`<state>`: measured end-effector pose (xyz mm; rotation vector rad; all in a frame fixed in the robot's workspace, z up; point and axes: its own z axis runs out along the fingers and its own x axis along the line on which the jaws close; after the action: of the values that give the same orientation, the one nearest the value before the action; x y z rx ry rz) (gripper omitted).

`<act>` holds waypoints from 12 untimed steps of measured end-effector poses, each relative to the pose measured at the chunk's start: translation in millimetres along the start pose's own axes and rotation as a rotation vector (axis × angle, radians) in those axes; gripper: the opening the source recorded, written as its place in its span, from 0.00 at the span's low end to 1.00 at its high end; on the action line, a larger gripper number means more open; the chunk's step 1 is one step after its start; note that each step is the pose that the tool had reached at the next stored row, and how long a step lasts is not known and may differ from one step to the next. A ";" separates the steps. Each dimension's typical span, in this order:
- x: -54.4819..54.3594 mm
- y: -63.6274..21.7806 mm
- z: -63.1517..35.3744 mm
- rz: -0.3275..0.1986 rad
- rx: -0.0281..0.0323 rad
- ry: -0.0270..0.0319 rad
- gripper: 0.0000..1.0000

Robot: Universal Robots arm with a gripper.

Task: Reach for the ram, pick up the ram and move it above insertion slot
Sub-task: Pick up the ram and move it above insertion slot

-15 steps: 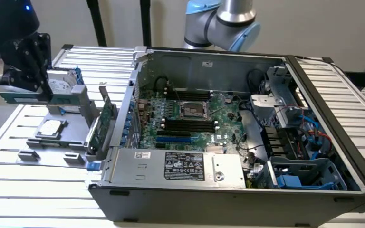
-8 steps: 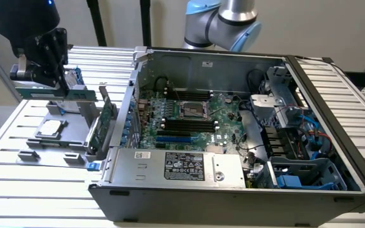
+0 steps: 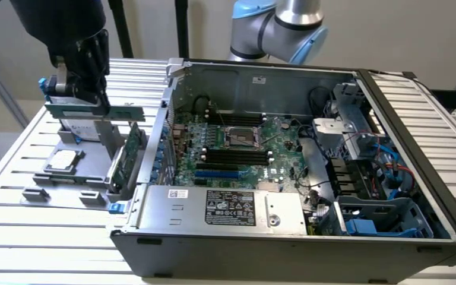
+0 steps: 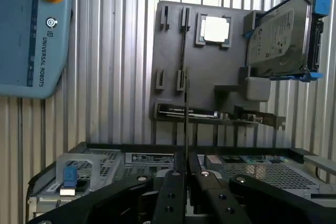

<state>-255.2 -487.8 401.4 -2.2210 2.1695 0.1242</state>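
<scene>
**Gripper pinching the ram over the parts tray**

Count: two rams (one in the gripper, one in the tray's clips), one hard drive (image 4: 281,38), one processor chip (image 4: 216,28), one expansion card (image 3: 133,148), one open computer case (image 3: 291,154).

Ram: seen edge-on in the wrist view as a thin dark line running from between the fingers (image 4: 173,198) out over the grey parts tray (image 4: 210,77). In the exterior view it shows as a green strip at about (image 3: 121,110), held above the tray at the exterior view's left, outside the case.

Surroundings: hard drive upright in its blue-edged holder on the tray; processor chip flat in a square recess; expansion card standing on edge beside the case wall. A teach pendant (image 4: 31,35) lies on the slatted table (image 3: 22,237).

Gripper (image 4: 186,192): fingers closed against the ram from both sides. Arm reaches from behind the case toward the tray, wrist pointing down.
</scene>
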 end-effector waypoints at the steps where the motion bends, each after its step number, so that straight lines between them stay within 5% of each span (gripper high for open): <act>1: 0.1 -4.1 -0.5 0.000 0.0000 -0.0024 0.13; 12: 0.8 -47.2 -4.8 -0.004 0.0002 -0.0262 0.13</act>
<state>-207.9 -487.8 404.7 -2.2109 2.1514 0.1520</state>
